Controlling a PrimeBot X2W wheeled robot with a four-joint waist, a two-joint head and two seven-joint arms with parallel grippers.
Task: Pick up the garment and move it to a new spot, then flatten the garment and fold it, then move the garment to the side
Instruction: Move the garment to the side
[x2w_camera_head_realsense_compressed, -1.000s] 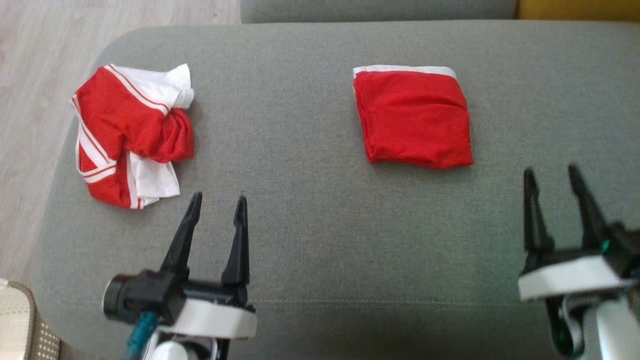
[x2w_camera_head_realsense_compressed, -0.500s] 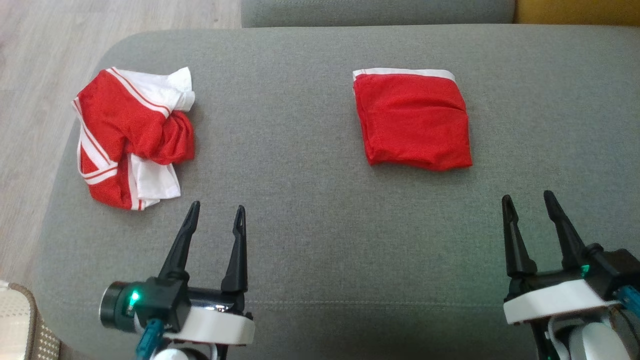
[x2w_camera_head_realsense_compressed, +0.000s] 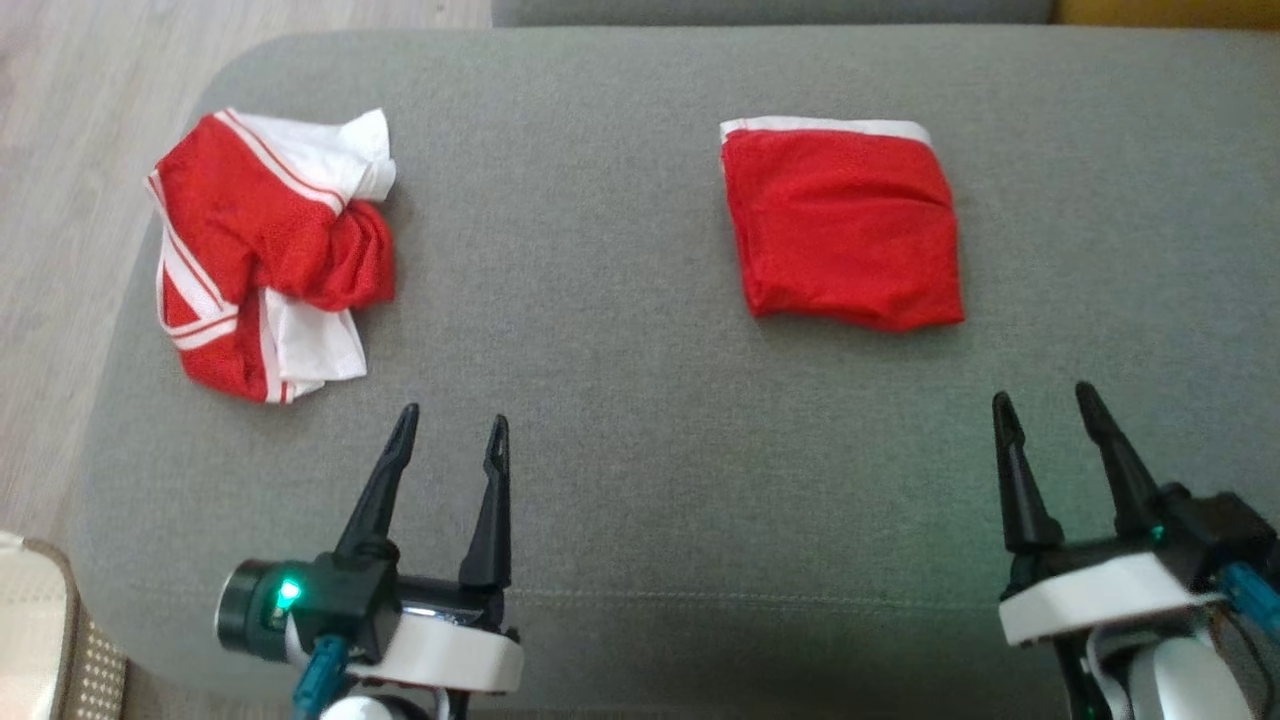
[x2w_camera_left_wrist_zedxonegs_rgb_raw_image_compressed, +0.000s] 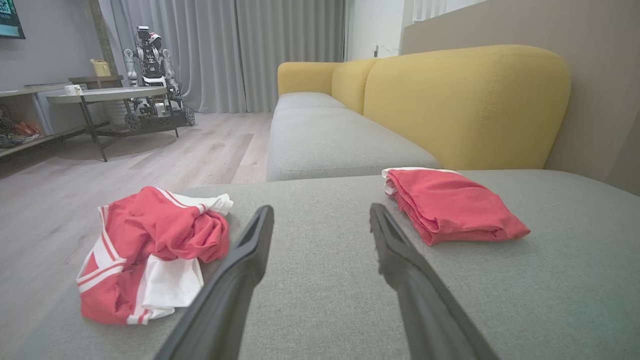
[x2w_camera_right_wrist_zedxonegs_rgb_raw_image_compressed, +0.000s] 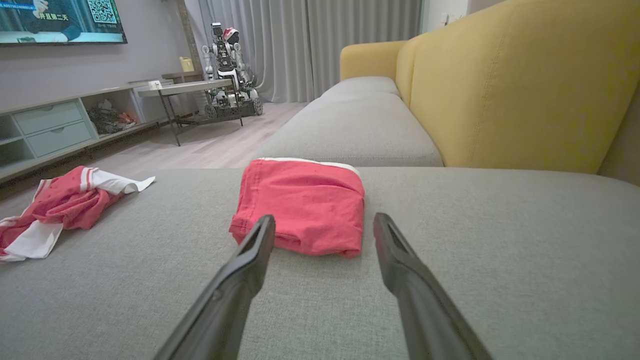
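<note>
The crumpled garment (x2w_camera_head_realsense_compressed: 270, 255) lies in a heap at the far left corner of the seat (x2w_camera_head_realsense_compressed: 620, 400), red cloth twisted with white striped panels. The folded garment (x2w_camera_head_realsense_compressed: 845, 225) lies flat and well apart from it, right of centre toward the far edge. We judge that piece folded and the move to the side still open, ahead of the heap. The next move calls for the right gripper to reach forward to the right edge of the folded garment and close. We find the left gripper above the near edge, left of centre, jaws spread and empty, fingers pointing toward the far edge. The right gripper (x2w_camera_head_realsense_compressed: 1041, 392) hovers near the near right corner, jaws likewise spread, holding nothing.
</note>
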